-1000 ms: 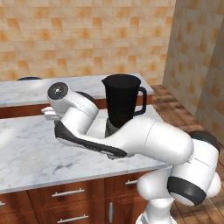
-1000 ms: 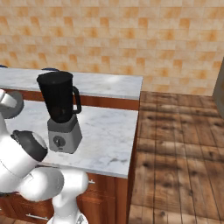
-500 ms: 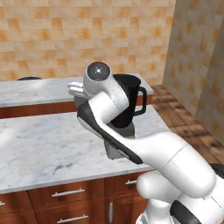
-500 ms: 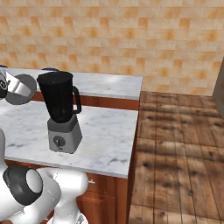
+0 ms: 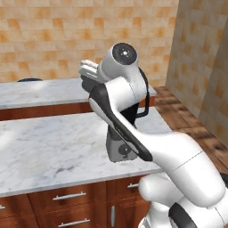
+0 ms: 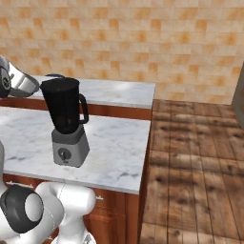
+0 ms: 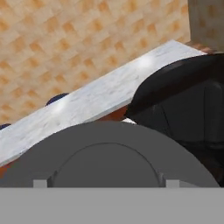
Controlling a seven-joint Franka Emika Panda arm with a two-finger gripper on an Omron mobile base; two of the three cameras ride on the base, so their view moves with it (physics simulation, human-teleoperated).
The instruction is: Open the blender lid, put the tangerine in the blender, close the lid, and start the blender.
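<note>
- The claw point(image 7: 105, 183) has hold of the flat round dark grey blender lid point(image 7: 107, 159), its tips on either side of the disc's raised middle.
- The lid hangs raised, beside the open top of the tall black blender jar point(image 6: 66, 107).
- The blender's grey base stands on the white marble tabletop point(image 6: 114, 147).

A rendered kitchen: marble countertops point(image 6: 119, 152) over wooden drawers point(image 5: 67, 200), an orange tiled wall point(image 6: 143, 43), a wood plank floor point(image 6: 195, 167), and a blender point(image 6: 66, 121).
</note>
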